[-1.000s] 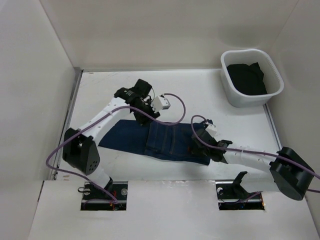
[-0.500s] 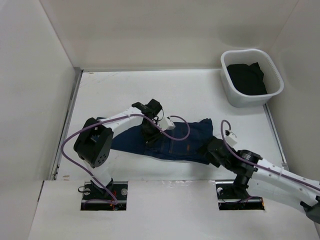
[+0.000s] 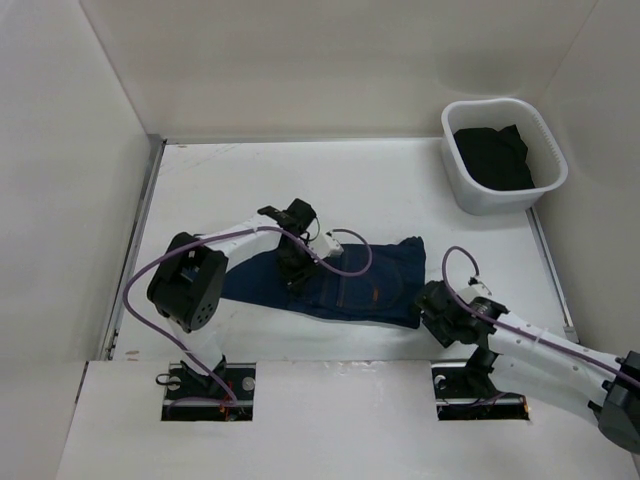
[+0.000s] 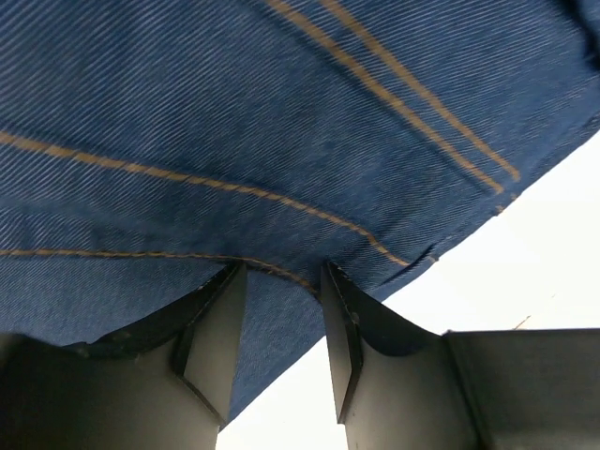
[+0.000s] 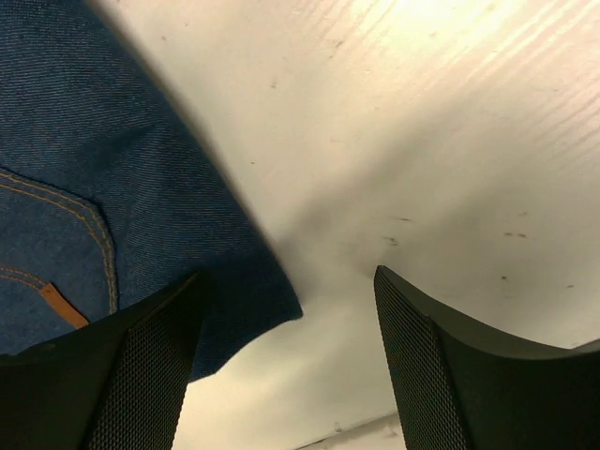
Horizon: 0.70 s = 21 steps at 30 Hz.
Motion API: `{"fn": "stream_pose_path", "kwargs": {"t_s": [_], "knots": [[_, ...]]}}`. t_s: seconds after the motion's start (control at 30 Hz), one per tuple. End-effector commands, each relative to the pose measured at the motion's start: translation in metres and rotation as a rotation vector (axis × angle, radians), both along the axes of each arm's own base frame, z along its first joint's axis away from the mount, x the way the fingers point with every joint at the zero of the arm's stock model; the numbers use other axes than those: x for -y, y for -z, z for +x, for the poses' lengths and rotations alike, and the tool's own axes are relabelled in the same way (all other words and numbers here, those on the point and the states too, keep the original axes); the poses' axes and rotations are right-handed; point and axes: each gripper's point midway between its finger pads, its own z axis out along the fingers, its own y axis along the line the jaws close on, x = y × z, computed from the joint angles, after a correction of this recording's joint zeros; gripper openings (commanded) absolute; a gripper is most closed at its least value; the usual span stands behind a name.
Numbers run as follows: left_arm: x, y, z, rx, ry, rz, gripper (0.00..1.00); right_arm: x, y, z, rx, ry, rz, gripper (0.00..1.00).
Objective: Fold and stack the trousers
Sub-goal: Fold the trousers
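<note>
The trousers [image 3: 350, 285], dark blue denim with tan stitching, lie folded into a flat band in the middle of the table. My left gripper [image 3: 293, 268] is down on their left part. In the left wrist view it [image 4: 281, 272] is part open on a fold of the trousers [image 4: 281, 112], with denim filling the gap between its fingers. My right gripper [image 3: 432, 298] sits just off their near right corner. In the right wrist view it [image 5: 286, 275] stands open and empty over bare table, the corner of the trousers [image 5: 75, 169] lying by its left finger.
A white basket [image 3: 460, 180] stands at the back right with dark clothing [image 3: 492, 155] inside. White walls close the table on the left, back and right. Purple cables loop over both arms.
The left gripper swung down from the far side onto the trousers. The right gripper opened, let go of the right edge and drew back toward the near right.
</note>
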Motion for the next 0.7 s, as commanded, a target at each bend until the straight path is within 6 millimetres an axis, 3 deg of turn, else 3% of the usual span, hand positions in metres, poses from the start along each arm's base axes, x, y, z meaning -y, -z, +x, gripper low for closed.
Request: {"fn": "stream_pose_path", "kwargs": {"t_s": [0.0,0.1,0.3,0.37,0.43,0.47,0.57,0.67], "knots": [[-0.006,-0.001,0.005,0.015,-0.007,-0.014,0.36,-0.024,-0.011,0.015,0.031,0.001,0.089,0.76],[-0.011,-0.003,0.011,0.022,-0.023,-0.017,0.36,-0.041,-0.009,0.017,0.041,0.008,0.185,0.73],[-0.02,-0.003,0.018,0.033,-0.032,-0.013,0.36,-0.041,0.01,0.004,-0.007,0.038,0.207,0.59],[-0.022,-0.002,0.019,0.034,-0.034,-0.011,0.36,-0.044,0.013,0.004,-0.016,0.031,0.215,0.39],[-0.024,-0.002,0.02,0.033,-0.04,-0.009,0.36,-0.044,0.01,0.005,-0.008,0.034,0.219,0.09],[-0.025,-0.002,0.021,0.035,-0.042,-0.01,0.36,-0.041,0.008,0.005,-0.003,0.034,0.217,0.02],[-0.027,-0.01,0.027,0.056,-0.061,-0.028,0.36,-0.026,-0.008,0.013,0.058,0.071,0.206,0.0],[-0.029,-0.03,0.04,0.104,-0.095,-0.068,0.4,0.0,-0.03,0.02,0.108,0.1,0.143,0.0]]}}
